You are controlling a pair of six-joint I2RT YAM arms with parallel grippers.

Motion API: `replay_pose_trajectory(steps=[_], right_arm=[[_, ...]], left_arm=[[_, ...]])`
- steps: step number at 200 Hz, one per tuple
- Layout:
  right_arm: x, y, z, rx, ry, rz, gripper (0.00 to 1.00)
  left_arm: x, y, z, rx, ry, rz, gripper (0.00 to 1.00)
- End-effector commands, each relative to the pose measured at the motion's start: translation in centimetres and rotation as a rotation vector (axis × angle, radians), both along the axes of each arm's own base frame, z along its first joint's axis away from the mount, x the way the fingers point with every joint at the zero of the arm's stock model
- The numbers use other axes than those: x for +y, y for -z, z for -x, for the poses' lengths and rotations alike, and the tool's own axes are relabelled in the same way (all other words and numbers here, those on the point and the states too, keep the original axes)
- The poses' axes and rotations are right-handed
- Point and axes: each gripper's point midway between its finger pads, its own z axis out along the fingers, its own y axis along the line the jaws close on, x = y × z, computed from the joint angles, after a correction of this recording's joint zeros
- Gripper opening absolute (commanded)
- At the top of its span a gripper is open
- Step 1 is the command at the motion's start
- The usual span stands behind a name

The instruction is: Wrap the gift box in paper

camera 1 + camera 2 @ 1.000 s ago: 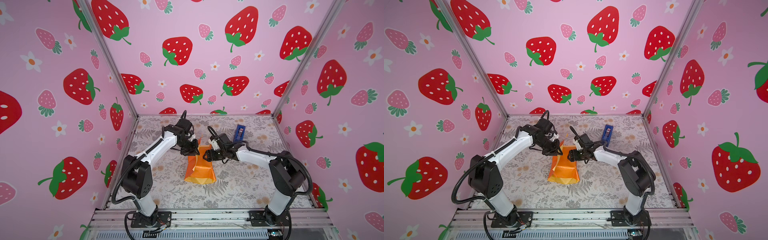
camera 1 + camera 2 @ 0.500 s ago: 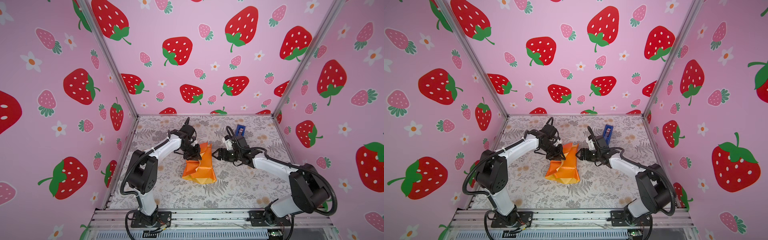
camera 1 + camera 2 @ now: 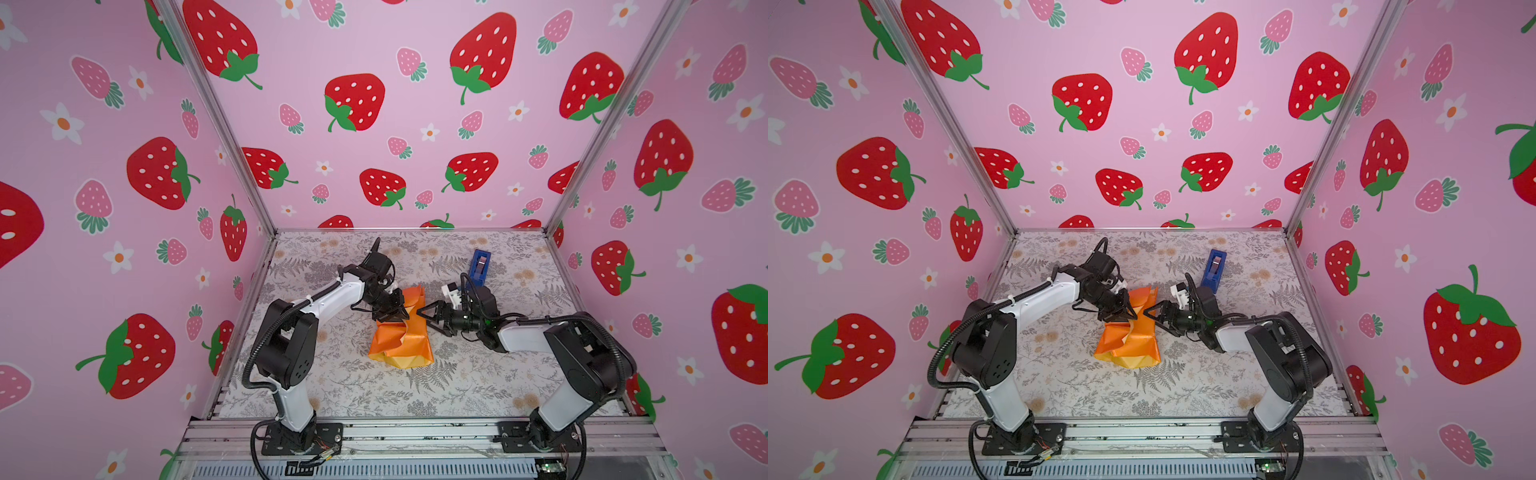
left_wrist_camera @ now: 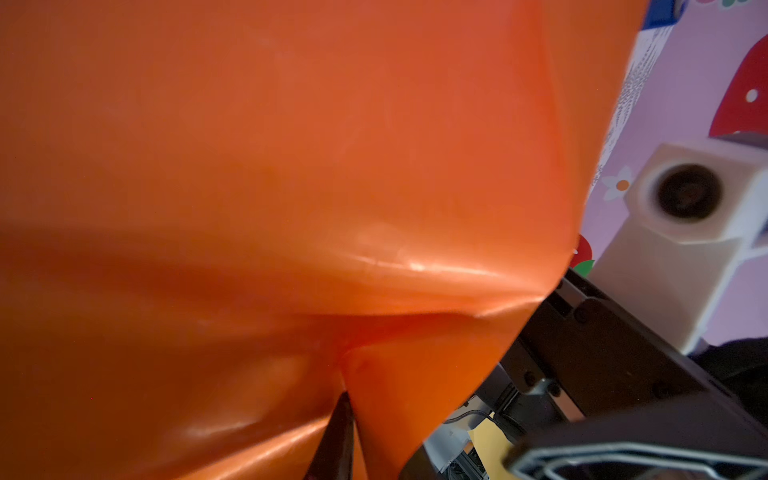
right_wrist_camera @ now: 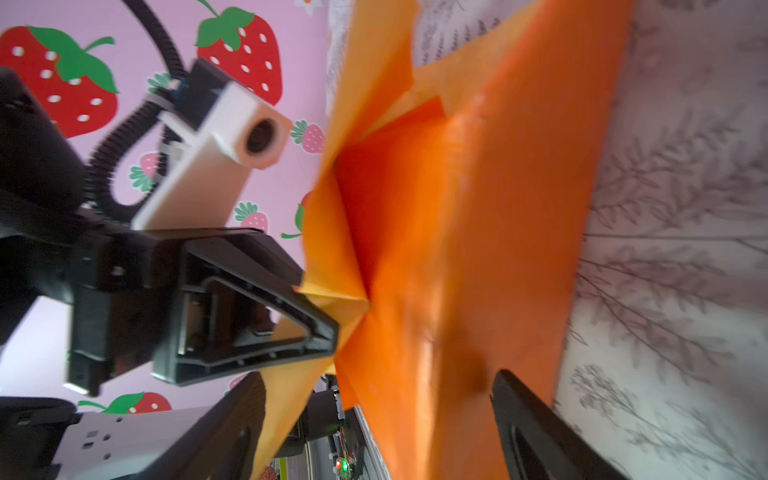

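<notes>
The paper (image 3: 403, 345) (image 3: 1133, 345) lies mid-table as a crumpled orange bundle with pale yellow showing at its folds. The gift box is hidden; I cannot see it in any view. My left gripper (image 3: 397, 316) (image 3: 1126, 316) is shut on a raised flap at the bundle's far end; the right wrist view shows its fingertips (image 5: 324, 316) pinching that pale flap. Glossy orange paper (image 4: 291, 166) fills the left wrist view. My right gripper (image 3: 426, 316) (image 3: 1152, 316) (image 5: 382, 419) stands open at the bundle's right edge, with paper (image 5: 498, 249) between its spread fingers.
A blue tape dispenser (image 3: 479, 266) (image 3: 1213, 266) stands upright behind my right wrist, toward the back right. The floral table cover (image 3: 457, 395) is walled in by pink strawberry panels on three sides, with a metal rail along the front.
My left gripper has carried the flap toward the front and right, lowering it onto the bundle. My right gripper's jaws have spread wider and backed off slightly to the right.
</notes>
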Motion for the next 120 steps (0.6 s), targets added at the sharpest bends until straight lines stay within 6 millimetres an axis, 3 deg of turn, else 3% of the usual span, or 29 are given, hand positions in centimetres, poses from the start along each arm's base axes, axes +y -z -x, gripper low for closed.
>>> replay_pose_trajectory(steps=[1,41,82,120], right_arm=[[0.8,-2.5,-0.3,-0.029,-0.001,-0.105,0.89],[1.1,-1.6,-0.3,-0.006,0.013,-0.083,0.88],[1.1,-0.5,-0.5,0.016,0.024,-0.050,0.84],[0.8,0.1,-0.6,0.027,0.041,-0.021,0.79]], left_arm=[[-1.5,-0.7,0.0,0.000,-0.008,0.057,0.18],[-2.4,-0.6,-0.1,0.002,-0.016,0.081,0.19],[-2.5,0.1,0.2,0.015,-0.011,0.078,0.37],[-2.4,0.9,0.4,0.022,-0.015,0.078,0.42]])
